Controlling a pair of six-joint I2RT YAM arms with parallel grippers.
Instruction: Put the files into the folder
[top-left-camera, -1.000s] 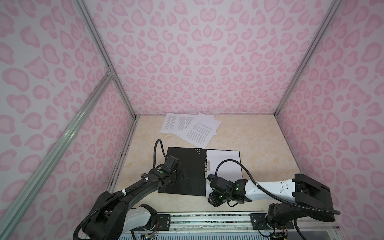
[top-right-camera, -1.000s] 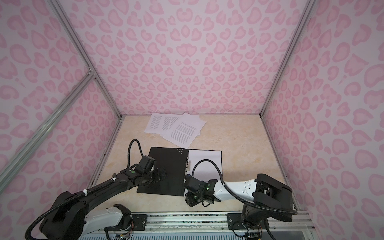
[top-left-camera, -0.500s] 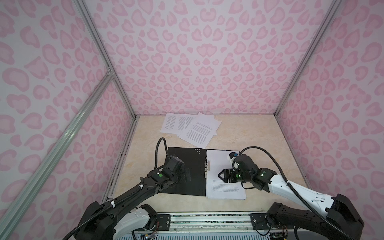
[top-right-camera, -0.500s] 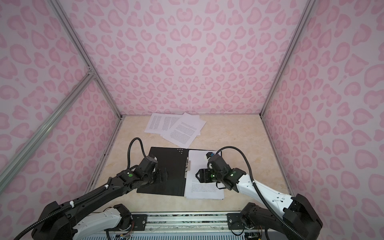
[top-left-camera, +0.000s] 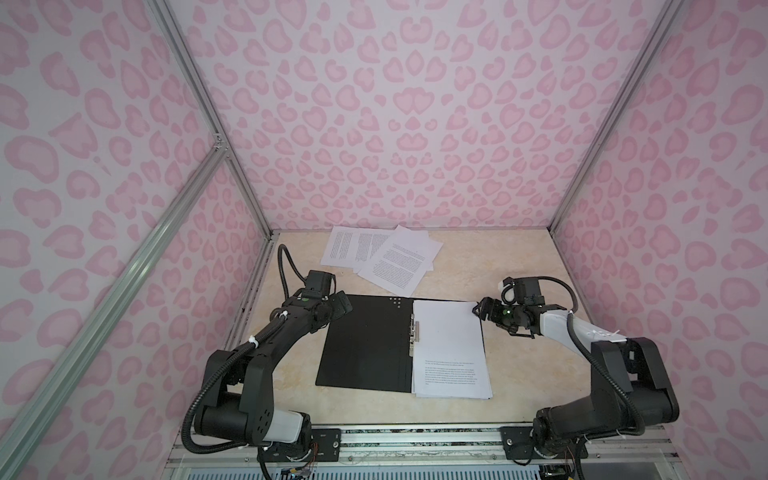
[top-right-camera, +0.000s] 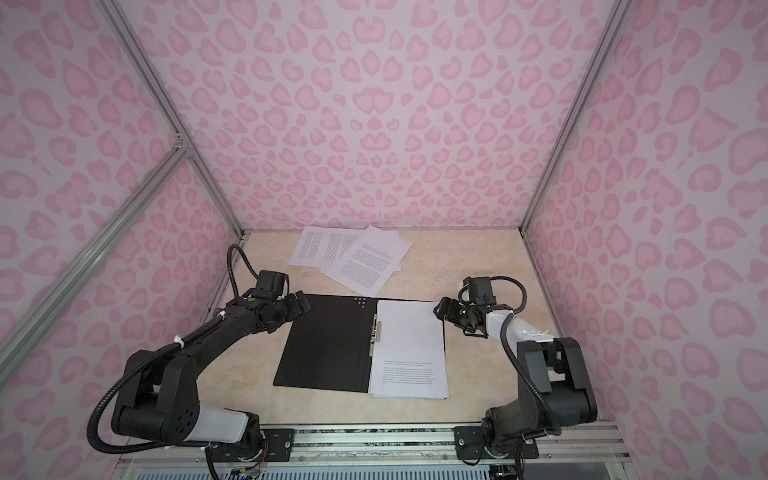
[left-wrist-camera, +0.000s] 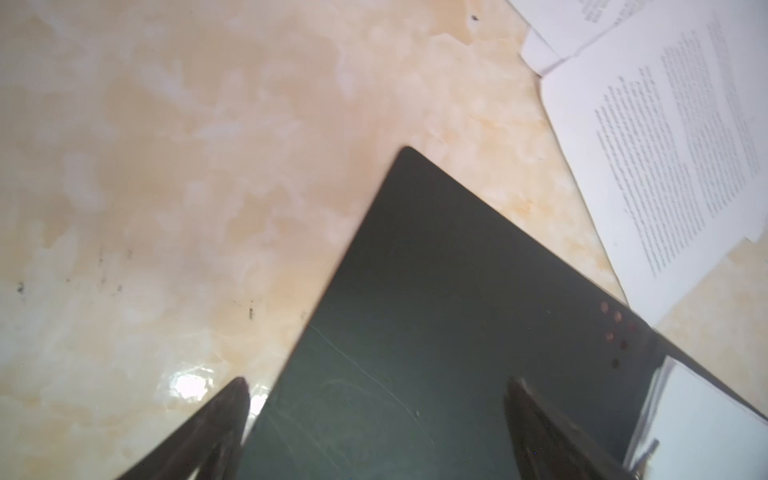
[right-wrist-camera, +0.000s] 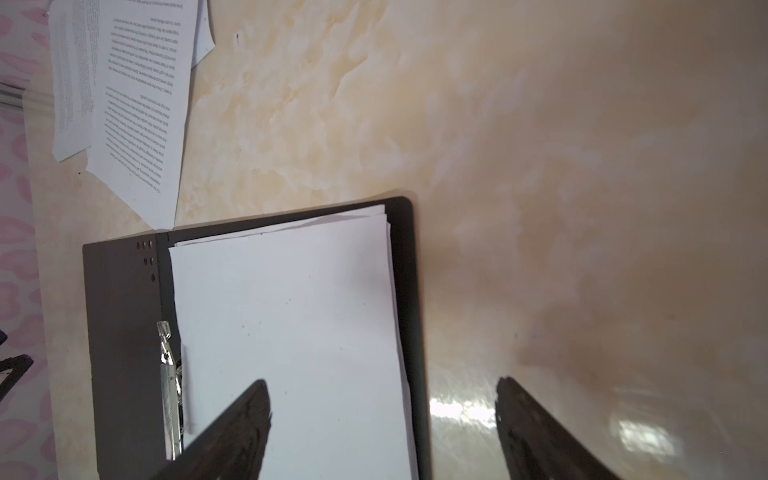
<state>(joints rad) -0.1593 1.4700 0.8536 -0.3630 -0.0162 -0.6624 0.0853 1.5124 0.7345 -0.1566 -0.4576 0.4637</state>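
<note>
Hovers with left gripper (top-left-camera: 343, 309) spread wide and empty over the far left corner of the open folder (top-left-camera: 365, 345); poises right gripper (top-left-camera: 478, 309), likewise released, at its far right corner; shows files (top-left-camera: 449, 353) stacked on the folder's right half, loose files (top-left-camera: 386, 257) beyond its far edge

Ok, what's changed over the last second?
The right gripper swept from the near edge of the filed sheets across them to their far right corner, its jaws opening wide; they hold nothing now. The left gripper moved well toward the back over the left cover of the folder, open. The folder, filed sheets and loose sheets at the back stayed put.
</note>
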